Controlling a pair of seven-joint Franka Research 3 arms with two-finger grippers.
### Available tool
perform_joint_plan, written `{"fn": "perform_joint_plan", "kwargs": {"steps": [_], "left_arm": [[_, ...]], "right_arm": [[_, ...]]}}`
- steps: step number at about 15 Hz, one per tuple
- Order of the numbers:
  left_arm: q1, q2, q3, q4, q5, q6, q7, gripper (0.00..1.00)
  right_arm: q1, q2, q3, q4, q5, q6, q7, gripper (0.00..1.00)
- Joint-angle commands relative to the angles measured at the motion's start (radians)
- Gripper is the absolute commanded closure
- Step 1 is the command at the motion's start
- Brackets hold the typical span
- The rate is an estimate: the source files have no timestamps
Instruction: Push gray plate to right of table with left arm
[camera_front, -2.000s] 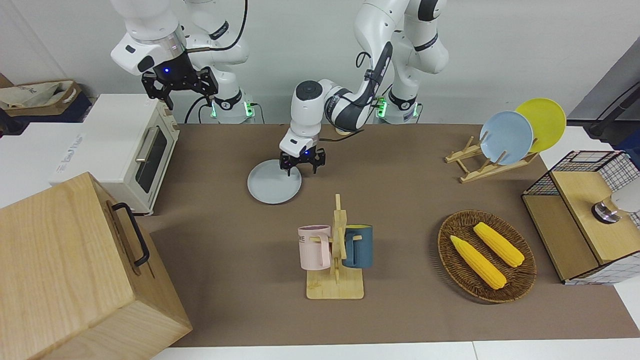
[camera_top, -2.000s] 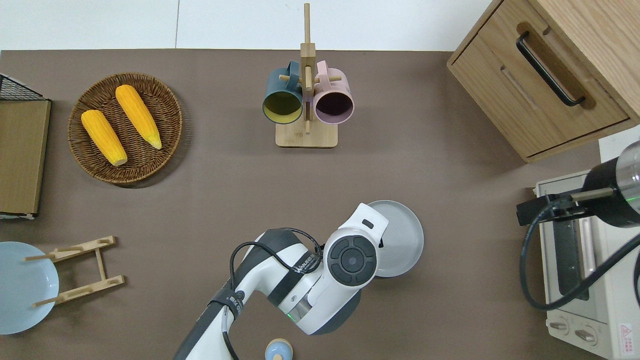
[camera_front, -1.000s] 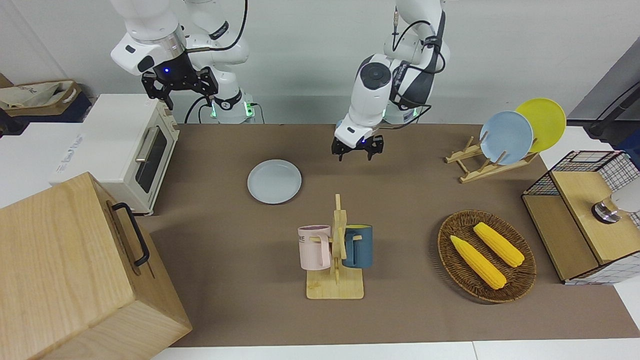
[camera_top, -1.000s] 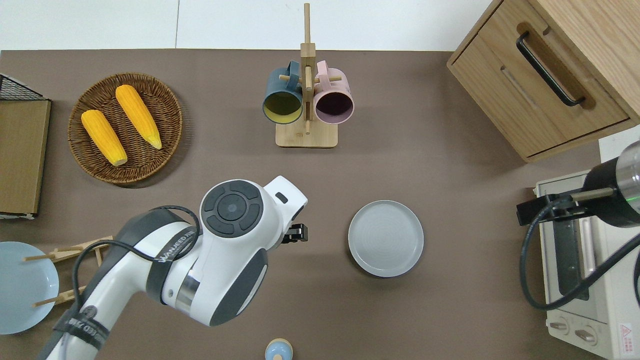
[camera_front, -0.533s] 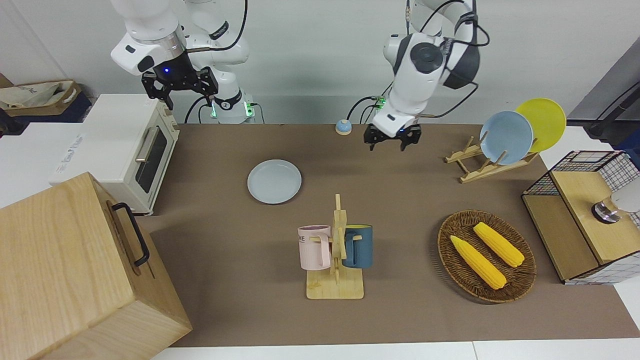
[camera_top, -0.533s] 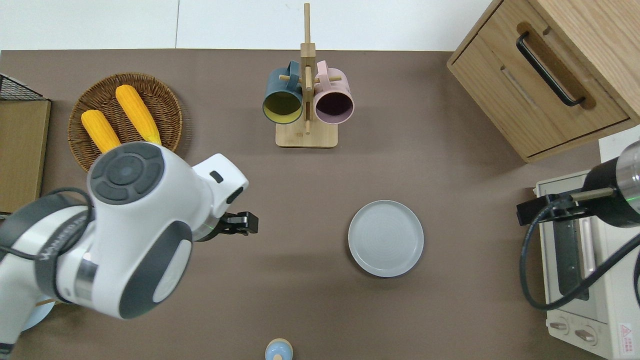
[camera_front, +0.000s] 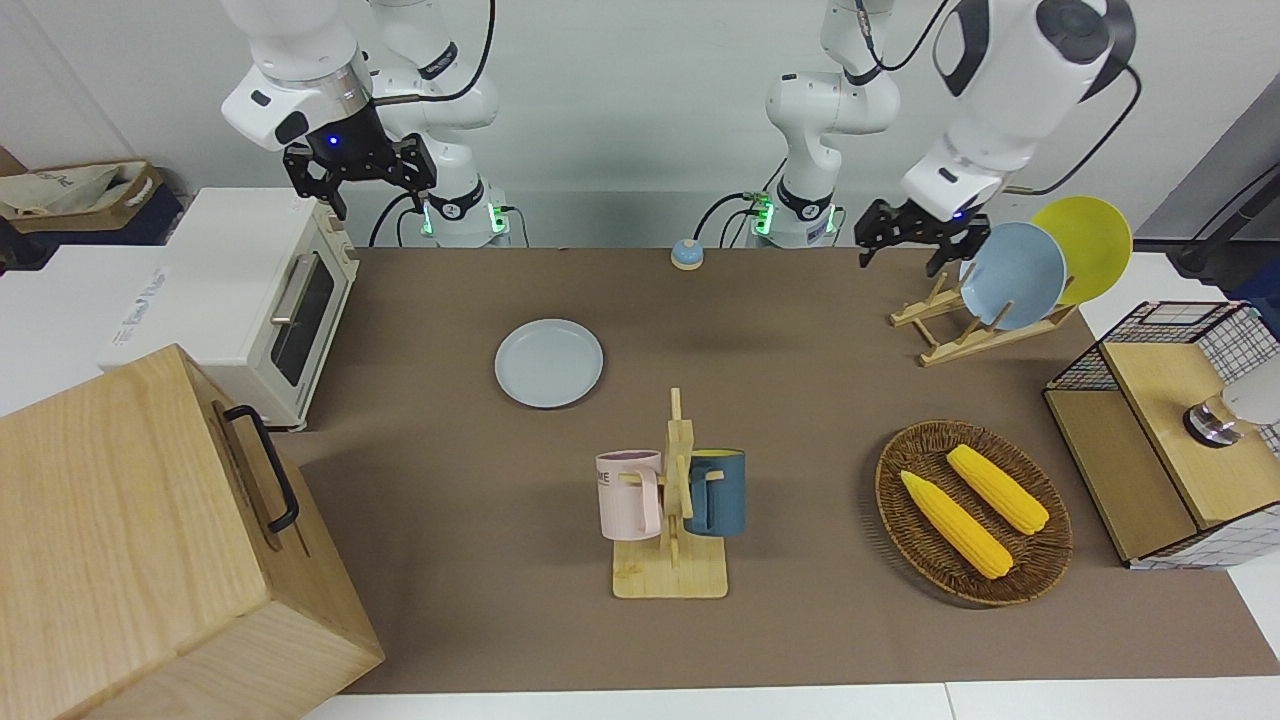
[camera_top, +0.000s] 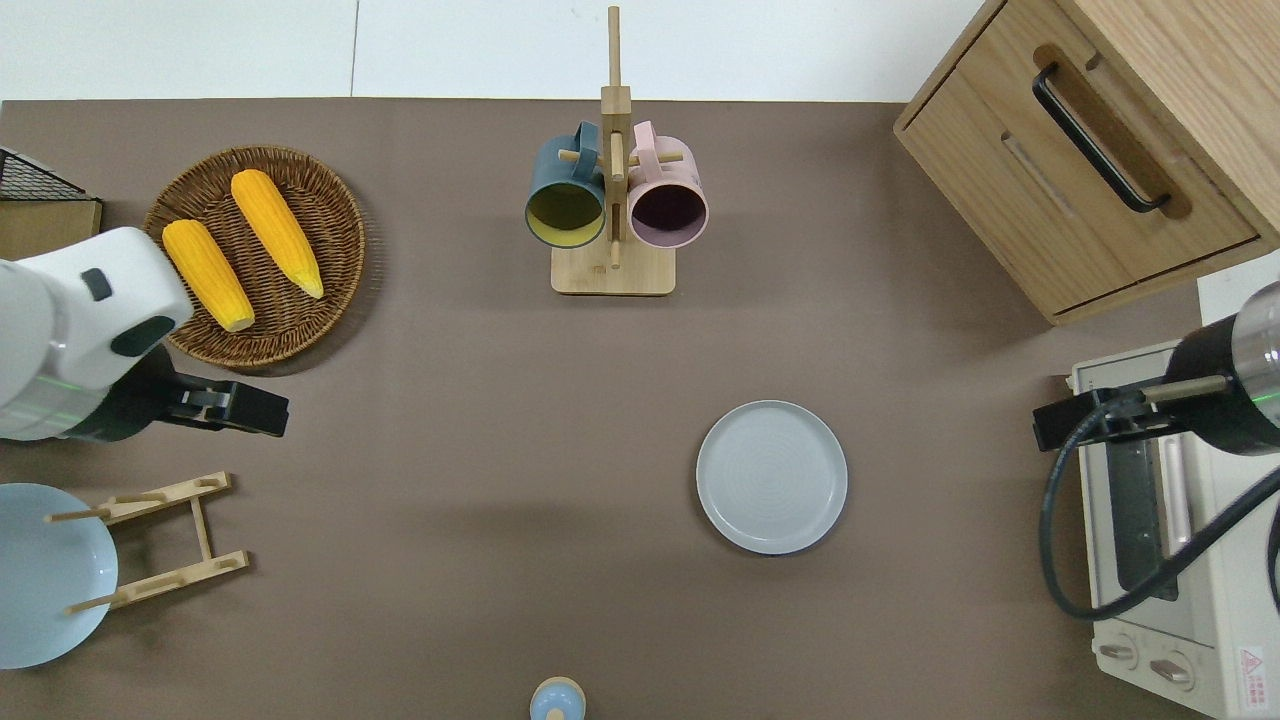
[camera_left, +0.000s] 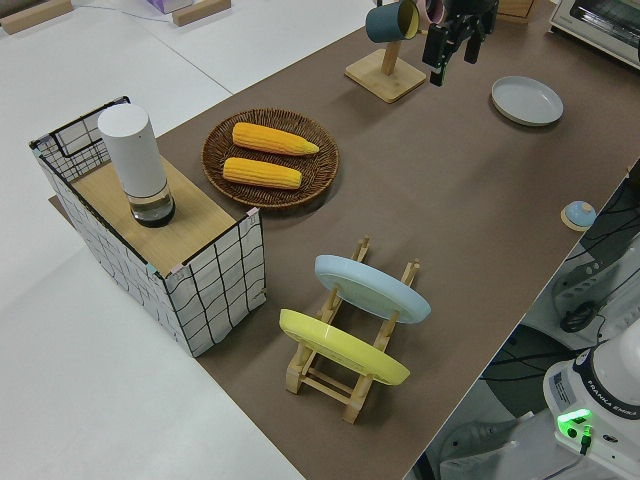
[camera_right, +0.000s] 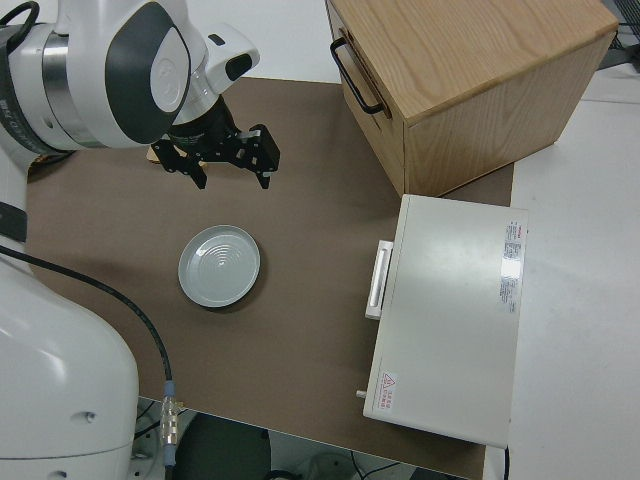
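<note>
Bench log, overhead view read from 9 o'clock across to 3 o'clock

Counts: two arms, three plates, two corn cobs, two mugs, one basket, one rack, one mug stand.

- 9 o'clock: the left gripper (camera_top: 272, 417) hangs over bare table (camera_top: 480, 400), between the wicker basket (camera_top: 330, 200) and the wooden plate rack (camera_top: 180, 578). Its fingers are spread, with nothing between them.
- The round woven basket holds both corn cobs (camera_top: 205, 262), side by side.
- 8 o'clock: the sky-blue plate (camera_top: 30, 600) leans in the slatted rack.
- 12 o'clock: the wooden mug stand (camera_top: 612, 270) carries a teal mug (camera_top: 565, 190) and a pink mug (camera_top: 668, 195) on its pegs.
- The gray plate (camera_top: 771, 477) lies flat on the matte brown cover at 5 o'clock from the mug stand, toward the right arm's end. It is well apart from the left gripper and touches nothing else.
- 2 o'clock: the light wooden box (camera_top: 1080, 170) with a black handle.
- 4 o'clock: the white toaster oven (camera_front: 240, 270).
- The right gripper (camera_front: 360, 178) is parked, its fingers apart.

Between views: we find the yellow plate (camera_front: 1090, 240) only in the front and left side views, slotted next to the sky-blue one. The left side view alone shows the wire crate (camera_left: 215, 290) whole, with a white cylinder (camera_left: 130, 155) standing on its wooden top. The right side view brings out concentric rings on the gray plate's face
</note>
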Motion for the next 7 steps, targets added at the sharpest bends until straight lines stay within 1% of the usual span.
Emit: {"fn": "perform_joint_plan", "kwargs": {"steps": [1,2,3,7], "left_arm": [[0.010,0.005,0.069,0.086,0.001,-0.050,0.113,0.00],[0.007,0.005,0.074,0.108,0.039,-0.048,0.114,0.00],[0.002,0.006,0.070,0.117,0.086,-0.048,0.113,0.00],[-0.001,0.006,0.066,0.123,0.094,-0.046,0.105,0.00]], "right_arm": [[-0.019,-0.002,0.016,0.009,0.004,-0.016,0.013,0.017],[-0.019,-0.002,0.016,0.009,0.004,-0.016,0.013,0.017],[-0.019,-0.002,0.016,0.009,0.004,-0.016,0.013,0.017],[-0.019,-0.002,0.016,0.009,0.004,-0.016,0.013,0.017]]}}
